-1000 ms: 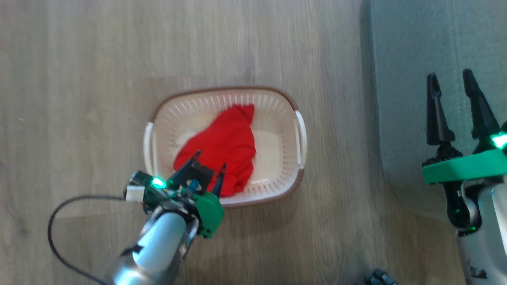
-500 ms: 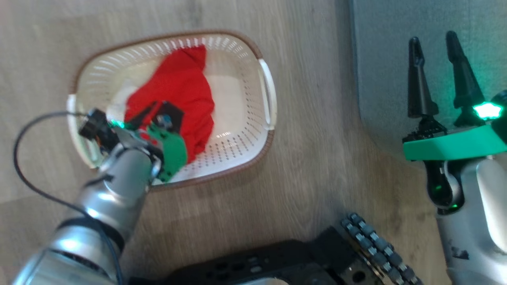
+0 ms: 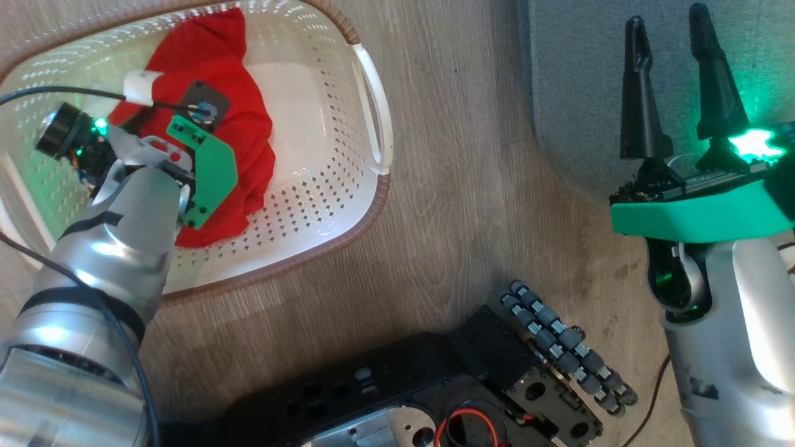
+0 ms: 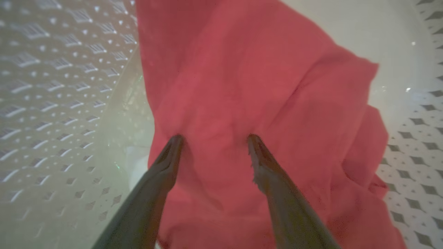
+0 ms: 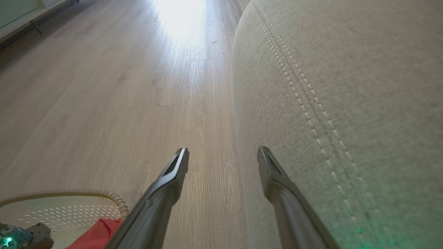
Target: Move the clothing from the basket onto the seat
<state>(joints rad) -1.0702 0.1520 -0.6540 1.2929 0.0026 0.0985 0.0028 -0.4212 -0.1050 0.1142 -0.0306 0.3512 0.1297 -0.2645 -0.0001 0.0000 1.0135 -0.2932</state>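
L gripper (image 4: pixel 214 138) spread, tips pressed into bright red clothing (image 4: pixel 263 76) in cream perforated basket (image 3: pixel 323 155), upper left of frame — R gripper (image 3: pixel 666 17) spread at grey-green fabric seat (image 3: pixel 571 74) edge, upper right.

The basket (image 3: pixel 323 186) stands on the floor (image 3: pixel 447 217) at the robot's left, the clothing (image 3: pixel 242 143) heaped in its left part under the left pincer (image 4: pixel 214 138), while the seat (image 3: pixel 577 93) lies to the right, apart from the basket, with the right pincer (image 3: pixel 666 17) above its left edge.
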